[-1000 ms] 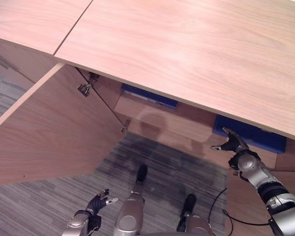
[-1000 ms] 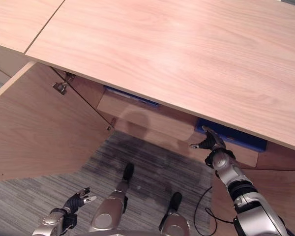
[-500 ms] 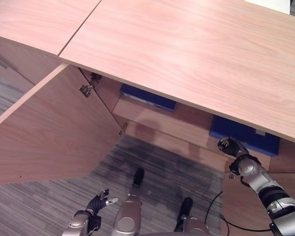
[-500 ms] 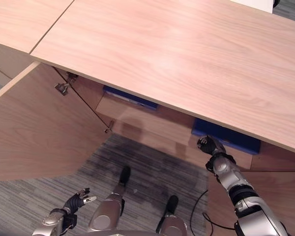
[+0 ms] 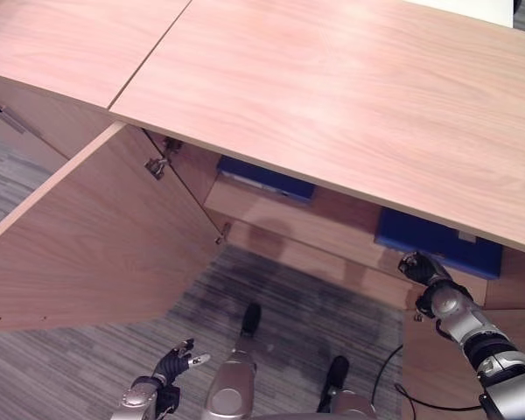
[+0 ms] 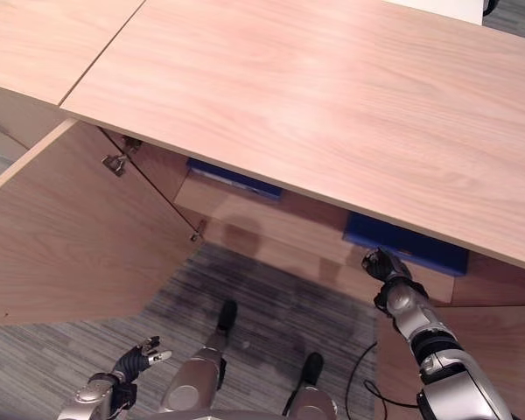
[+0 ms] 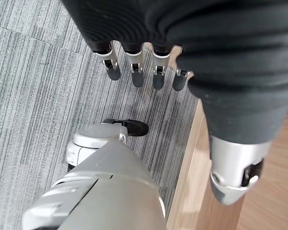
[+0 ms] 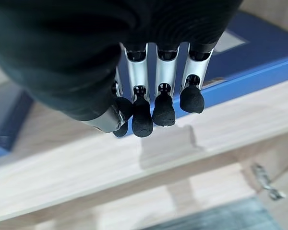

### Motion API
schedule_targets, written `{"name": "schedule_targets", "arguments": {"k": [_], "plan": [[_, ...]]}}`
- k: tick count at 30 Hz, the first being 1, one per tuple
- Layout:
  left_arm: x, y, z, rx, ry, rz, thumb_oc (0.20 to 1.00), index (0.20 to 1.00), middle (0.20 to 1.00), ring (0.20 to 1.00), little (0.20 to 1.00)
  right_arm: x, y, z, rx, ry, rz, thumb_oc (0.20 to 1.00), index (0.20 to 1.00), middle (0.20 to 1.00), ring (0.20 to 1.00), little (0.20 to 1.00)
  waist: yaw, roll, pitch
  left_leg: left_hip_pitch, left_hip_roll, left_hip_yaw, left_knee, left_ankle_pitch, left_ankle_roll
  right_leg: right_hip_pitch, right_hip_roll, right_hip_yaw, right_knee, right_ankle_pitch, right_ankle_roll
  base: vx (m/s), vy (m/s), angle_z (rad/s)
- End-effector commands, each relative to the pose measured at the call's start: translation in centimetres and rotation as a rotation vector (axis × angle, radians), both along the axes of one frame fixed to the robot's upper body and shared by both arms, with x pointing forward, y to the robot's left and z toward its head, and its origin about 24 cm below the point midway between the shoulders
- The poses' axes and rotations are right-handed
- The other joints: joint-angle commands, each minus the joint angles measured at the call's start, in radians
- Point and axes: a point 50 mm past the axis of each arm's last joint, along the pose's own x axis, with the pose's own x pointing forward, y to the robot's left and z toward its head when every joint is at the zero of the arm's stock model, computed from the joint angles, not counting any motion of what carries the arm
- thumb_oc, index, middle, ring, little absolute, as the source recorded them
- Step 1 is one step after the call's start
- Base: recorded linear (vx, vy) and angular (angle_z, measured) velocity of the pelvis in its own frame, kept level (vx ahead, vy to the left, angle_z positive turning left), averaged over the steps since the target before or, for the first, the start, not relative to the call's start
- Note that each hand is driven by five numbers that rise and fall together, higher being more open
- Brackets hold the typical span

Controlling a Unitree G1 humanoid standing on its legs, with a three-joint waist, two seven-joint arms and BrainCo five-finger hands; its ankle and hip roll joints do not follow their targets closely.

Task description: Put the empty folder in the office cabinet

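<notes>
Under the wide wooden top (image 5: 350,96): an open cabinet (image 5: 332,227) with a shelf inside, its left door (image 5: 96,236) swung wide over the grey carpet (image 5: 297,306).
Folder: a blue folder (image 5: 437,241) lies flat on the shelf at the right side of the cabinet, its front edge near the shelf's front edge; the pictures do not show whether it is empty.
Second folder: another blue folder (image 5: 264,175) lies further left, tucked under the top on the same shelf, well apart from the first.
Right hand: the right hand (image 5: 423,268) is at the shelf's front edge, just in front of the folder on the right; in its wrist view the fingers (image 8: 163,108) are curled downward in a row with the thumb tucked close beside them, and nothing is held between them. The dark tips hang over the folder's blue edge and the pale shelf board (image 8: 134,163); I cannot tell whether they touch either.
Left hand: the left hand (image 5: 177,360) hangs low at the robot's left side above the carpet, far from the cabinet; its fingers (image 7: 134,72) are loosely extended and it holds nothing.
Hinges: metal hinges (image 5: 157,164) show at the inner edge of the open door.
</notes>
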Motion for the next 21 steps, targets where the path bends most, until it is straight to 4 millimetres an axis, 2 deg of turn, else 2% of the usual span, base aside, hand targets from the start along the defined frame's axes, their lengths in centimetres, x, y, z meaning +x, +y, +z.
{"name": "schedule_targets", "arguments": {"k": [1, 7, 15, 21], "plan": [[1.1, 1.1, 1.0, 0.033, -0.052, -0.029, 1.000, 1.000, 1.000, 1.000, 1.000, 1.6, -1.7, 3.3, -0.085, -0.093, -0.021, 0.200, 0.200, 0.200, 0.200, 0.200, 0.035, 0.007, 0.028, -0.022, 0.105, 0.047, 0.047, -0.113, -0.064, -0.138, -0.113, 0.021, 0.195, -0.047, 0.066, -0.03, 0.006, 0.01], [2.0, 0.8, 1.4, 0.024, -0.083, -0.043, 1.000, 1.000, 1.000, 1.000, 1.000, 2.0, -2.7, 4.2, -0.103, -0.109, -0.064, 0.200, 0.200, 0.200, 0.200, 0.200, 0.046, 0.029, 0.063, -0.045, 0.097, 0.044, 0.055, -0.105, -0.065, -0.162, -0.118, 0.020, 0.213, -0.047, 0.065, -0.03, -0.003, 0.03], [3.4, 0.0, 2.4, -0.011, -0.151, -0.067, 1.000, 1.000, 1.000, 1.000, 1.000, 2.4, -4.2, 5.6, -0.112, -0.137, -0.142, 0.200, 0.200, 0.200, 0.200, 0.200, 0.059, 0.078, 0.118, -0.093, 0.083, 0.045, 0.069, -0.090, -0.065, -0.213, -0.130, 0.026, 0.240, -0.048, 0.065, -0.01, 0.001, 0.01], [4.0, -0.4, 2.9, -0.028, -0.179, -0.087, 1.000, 1.000, 1.000, 1.000, 1.000, 3.3, -4.5, 7.2, -0.134, -0.176, -0.146, 0.200, 0.200, 0.200, 0.200, 0.200, 0.061, 0.097, 0.146, -0.118, 0.076, 0.050, 0.077, -0.085, -0.064, -0.247, -0.138, 0.033, 0.262, -0.049, 0.066, 0.00, 0.000, 0.00]]}}
